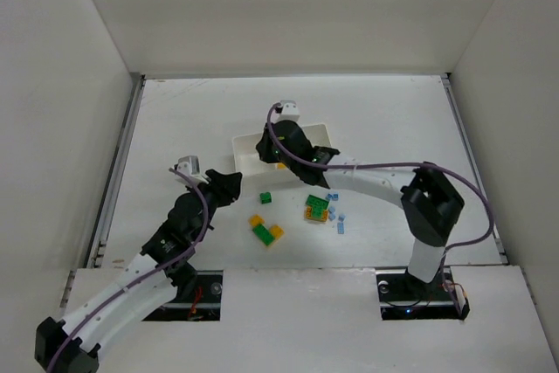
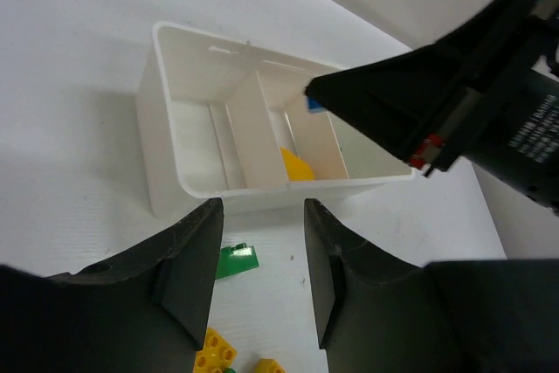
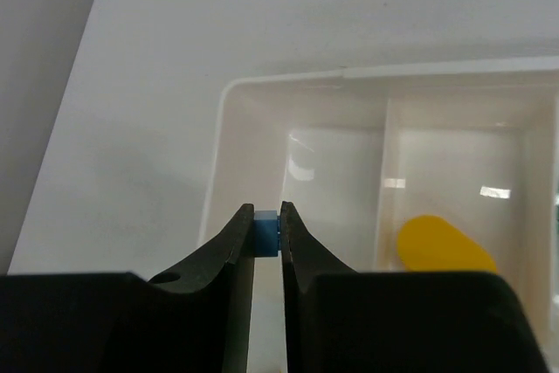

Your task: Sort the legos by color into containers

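Between the fingertips of my right pincer (image 3: 266, 216) sits a tiny pale blue plastic brick (image 3: 265, 235), clamped from both sides. Beneath it lies the small white rectangular plastic tray (image 3: 288, 81) with thin dividing walls. From my wrist the brick shows against the end compartment, and one compartment to the right of the pincer lies a rounded yellow plastic piece (image 3: 445, 246). Whether the brick hangs exactly over that end compartment I cannot tell. My left pincer (image 2: 262, 211) hangs just short of the tray's near wall, fingers spread with nothing between them. Right below it lies a small green plastic brick (image 2: 236, 261), and nearer my wrist are two yellow-orange bricks (image 2: 214, 354). Behind both pincers, toward my bases, a loose scatter of green, orange and pale blue bricks (image 1: 315, 208) lies on the white table (image 1: 393, 120).
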### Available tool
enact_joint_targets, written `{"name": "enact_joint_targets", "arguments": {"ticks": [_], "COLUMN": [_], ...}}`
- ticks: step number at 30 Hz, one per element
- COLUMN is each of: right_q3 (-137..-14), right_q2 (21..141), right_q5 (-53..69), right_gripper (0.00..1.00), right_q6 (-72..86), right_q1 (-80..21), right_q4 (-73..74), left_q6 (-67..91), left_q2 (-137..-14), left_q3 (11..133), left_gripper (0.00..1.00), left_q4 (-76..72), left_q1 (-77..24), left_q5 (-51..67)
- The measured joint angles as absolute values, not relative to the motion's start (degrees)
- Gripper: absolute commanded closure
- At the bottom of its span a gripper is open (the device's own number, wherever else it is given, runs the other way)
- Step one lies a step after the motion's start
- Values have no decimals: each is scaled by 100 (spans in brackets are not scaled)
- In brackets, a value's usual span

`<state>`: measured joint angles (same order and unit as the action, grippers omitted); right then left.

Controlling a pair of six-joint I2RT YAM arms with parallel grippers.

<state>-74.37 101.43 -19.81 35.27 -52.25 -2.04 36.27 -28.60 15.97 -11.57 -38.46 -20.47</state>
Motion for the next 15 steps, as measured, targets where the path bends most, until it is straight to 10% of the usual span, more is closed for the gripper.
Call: {"name": "enact_joint_targets", "arguments": {"ticks": [7, 15], "right_q3": [-7795, -6873], "right_q2": [10763, 9686], "right_q5": [-1765, -1870], "right_gripper": [47, 64], "right_q6": [3586, 3557], "right_q1": [-5258, -5074], "right_q4": [-202, -484], "left_q6": [3634, 3544], "left_q2": [-2786, -4152], "left_q3": [1597, 1837], "left_gripper": [63, 63], "left_q4": [-784, -1037], "left_q1": [-3972, -4786], "left_q5": [-2104, -2093]}}
